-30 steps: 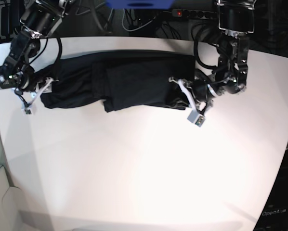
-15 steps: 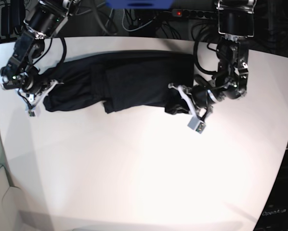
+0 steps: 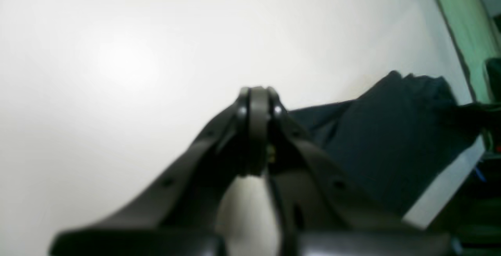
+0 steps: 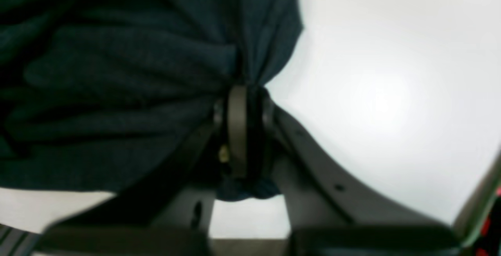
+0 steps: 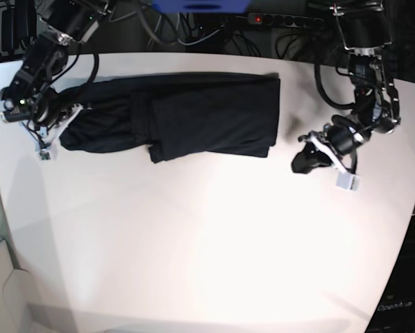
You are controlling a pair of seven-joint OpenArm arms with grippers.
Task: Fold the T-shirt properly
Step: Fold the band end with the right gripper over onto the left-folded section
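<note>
Released from the T-shirt (image 5: 193, 121), left pincer (image 5: 306, 161) sits pressed together over the counter (image 5: 207, 243); right pincer (image 4: 240, 91) pinches cloth.

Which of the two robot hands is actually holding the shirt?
The right gripper: its fingers are pinched shut on the T-shirt. The left gripper is shut on nothing, off the cloth.

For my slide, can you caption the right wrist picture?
Right end effector shut on a bunched fold of the black T-shirt over the white table.
</note>
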